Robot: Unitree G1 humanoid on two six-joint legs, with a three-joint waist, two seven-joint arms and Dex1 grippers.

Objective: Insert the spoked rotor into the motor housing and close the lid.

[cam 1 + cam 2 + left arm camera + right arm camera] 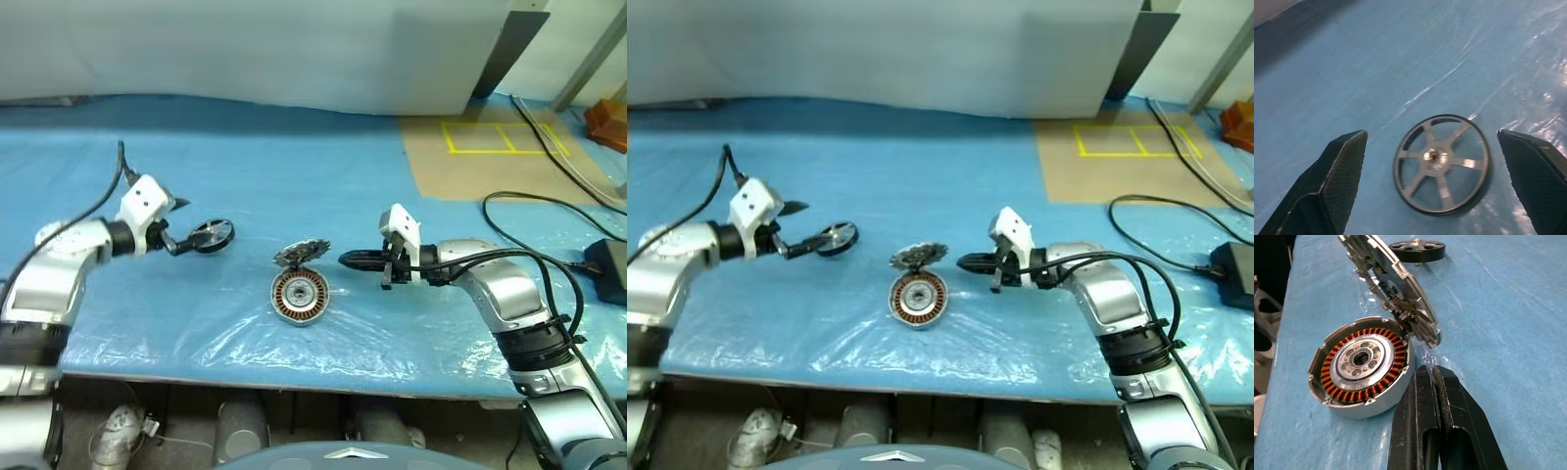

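Your left hand [1432, 186] has its 2 fingers spread wide, with the spoked rotor [1442, 164] lying flat on the blue sheet [294, 147] between and just beyond the tips, touching neither. Your right hand [1436, 377] has its fingers pressed together on nothing, the tips just beside the motor housing [1362, 374]. You can see the housing sitting open on the bench, copper windings and hub exposed. The lid [1393, 289] stands tilted against the housing's far rim, toothed face showing. The rotor lies well apart from the housing, on your left side.
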